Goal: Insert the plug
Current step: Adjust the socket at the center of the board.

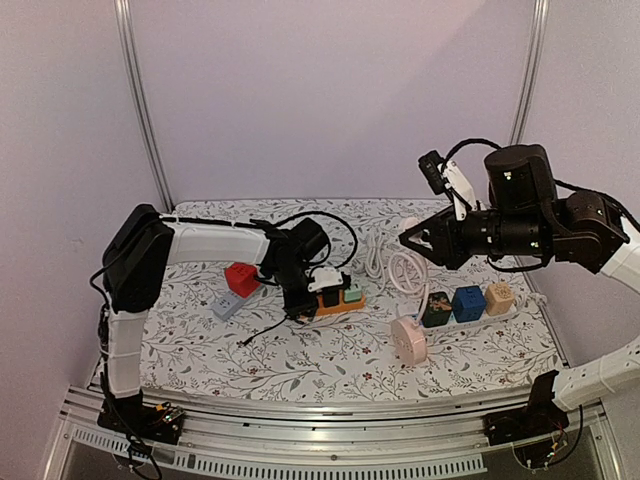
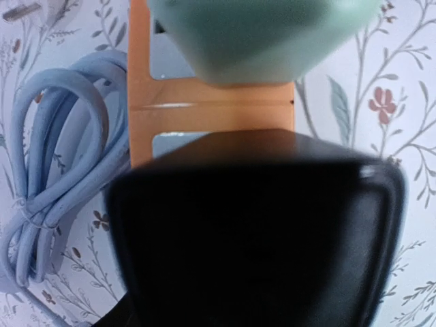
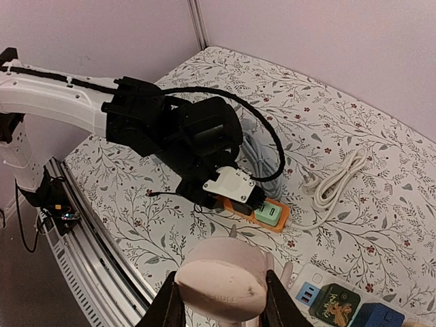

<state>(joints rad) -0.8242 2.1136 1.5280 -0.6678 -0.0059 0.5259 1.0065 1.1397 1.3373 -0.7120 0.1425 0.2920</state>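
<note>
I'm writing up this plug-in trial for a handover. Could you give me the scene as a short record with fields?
Left pincer: down at the orange power strip; grip not readable
Black adapter: over a strip socket, beside the green adapter; seating hidden
Right pincer: raised above the table, closed on a pink plug
White power strip: on the right, blue adapter among those on it
Cable coil: lying beside the orange strip
</note>
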